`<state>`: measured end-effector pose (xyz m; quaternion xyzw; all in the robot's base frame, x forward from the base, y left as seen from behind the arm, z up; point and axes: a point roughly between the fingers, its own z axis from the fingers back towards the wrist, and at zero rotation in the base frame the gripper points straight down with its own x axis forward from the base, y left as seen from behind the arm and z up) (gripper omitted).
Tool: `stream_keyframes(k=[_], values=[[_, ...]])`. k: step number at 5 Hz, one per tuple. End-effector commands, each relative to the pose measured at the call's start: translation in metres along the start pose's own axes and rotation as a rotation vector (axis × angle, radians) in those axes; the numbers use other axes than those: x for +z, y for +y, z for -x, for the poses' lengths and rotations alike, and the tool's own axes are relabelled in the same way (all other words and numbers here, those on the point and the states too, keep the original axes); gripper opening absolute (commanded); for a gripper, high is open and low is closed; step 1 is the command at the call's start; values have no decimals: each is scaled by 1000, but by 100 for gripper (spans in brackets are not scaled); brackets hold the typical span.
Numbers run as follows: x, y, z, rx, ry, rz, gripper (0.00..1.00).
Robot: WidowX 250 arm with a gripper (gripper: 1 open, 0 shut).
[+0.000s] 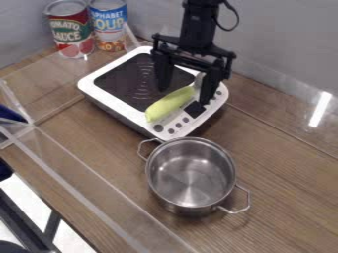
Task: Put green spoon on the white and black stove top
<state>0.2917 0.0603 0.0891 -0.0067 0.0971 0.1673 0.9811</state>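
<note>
Single camera view. The gripper hangs nearly straight down with its jaws spread wide and nothing between them, a stance that fits a release judged complete; the green spoon lies just below and between the fingers, resting on the near right corner of the white and black stove top, its pale tip overlapping the white front panel toward the camera; the black cooking square extends to the gripper's far left side. A steel pot stands on the wooden table, nearer the camera than the gripper, close to the stove's front edge; two cans stand well behind and to the left, against a grey wall.
</note>
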Motion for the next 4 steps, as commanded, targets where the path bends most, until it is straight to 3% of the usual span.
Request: stream_keyframes(k=[1, 4], values=[[26, 4, 5, 66, -71, 35, 100], [19, 15, -6, 223, -74, 130, 100]])
